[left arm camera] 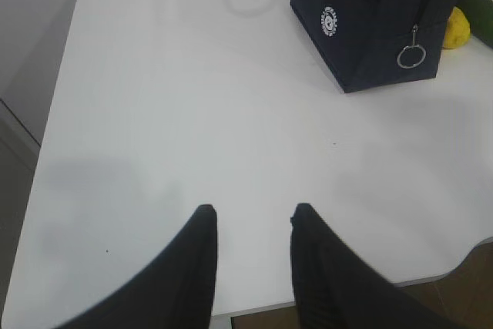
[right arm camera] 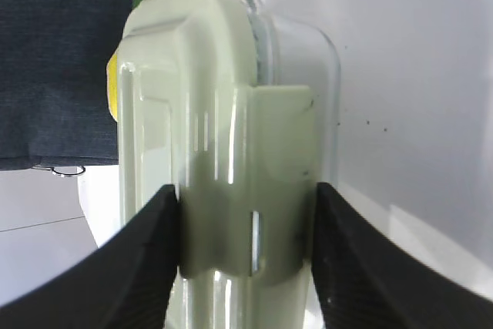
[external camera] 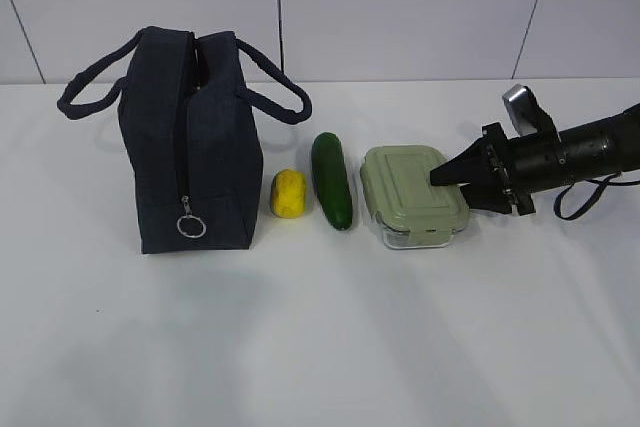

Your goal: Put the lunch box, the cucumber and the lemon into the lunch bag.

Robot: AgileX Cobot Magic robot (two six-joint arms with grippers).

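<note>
Two arms: the right end effector (external camera: 447,173) is at the lunch box (external camera: 415,195); the left end effector (left arm camera: 250,221) hangs parted and empty over bare bench (left arm camera: 154,113), far off.
Grip: right fingers (right arm camera: 146,252) clamp the box's right side, one on the lid, one beneath.
Box axis: long side running front-to-back.
Row: the cucumber (external camera: 332,180) points front-to-back; the lemon (external camera: 288,193) sits beside the bag.
</note>
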